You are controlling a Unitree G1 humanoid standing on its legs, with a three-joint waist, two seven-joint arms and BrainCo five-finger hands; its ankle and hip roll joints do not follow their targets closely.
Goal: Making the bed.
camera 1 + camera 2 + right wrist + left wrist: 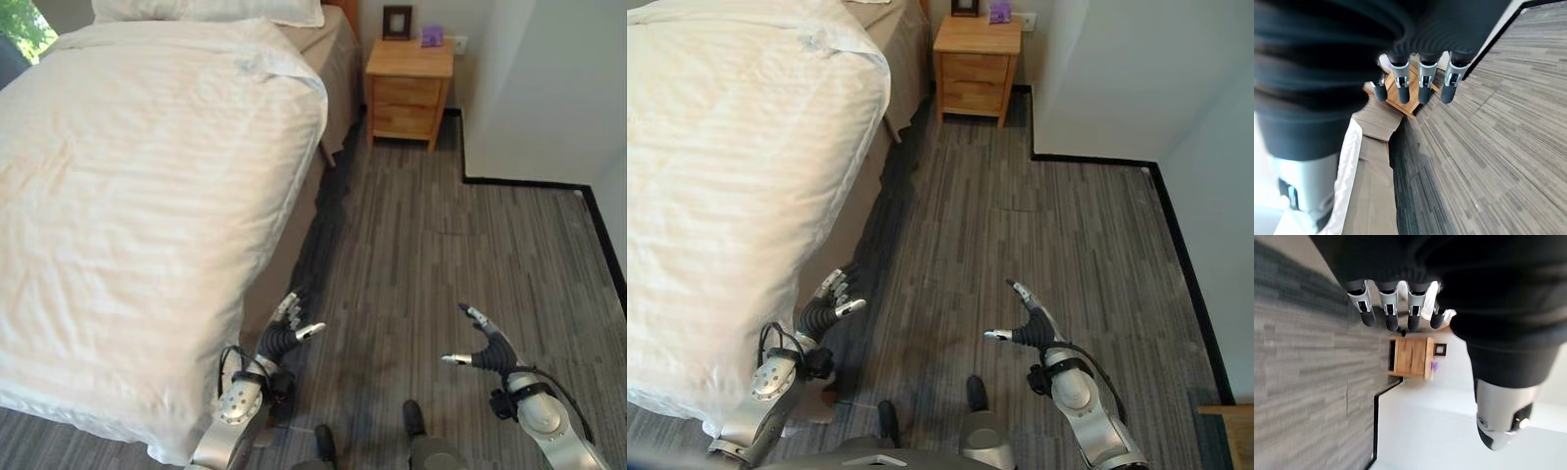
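Left eye view: both hands, left hand point(282, 333) and right hand point(487, 349), hang empty with fingers relaxed; best reach for the duvet point(147, 196) edge first, then pull evenly.

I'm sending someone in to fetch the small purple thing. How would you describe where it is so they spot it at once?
Start at the bed and follow its right side to the head end, where a wooden nightstand stands against the wall. On top, the purple object sits right of a dark picture frame. It is the one purple item there.
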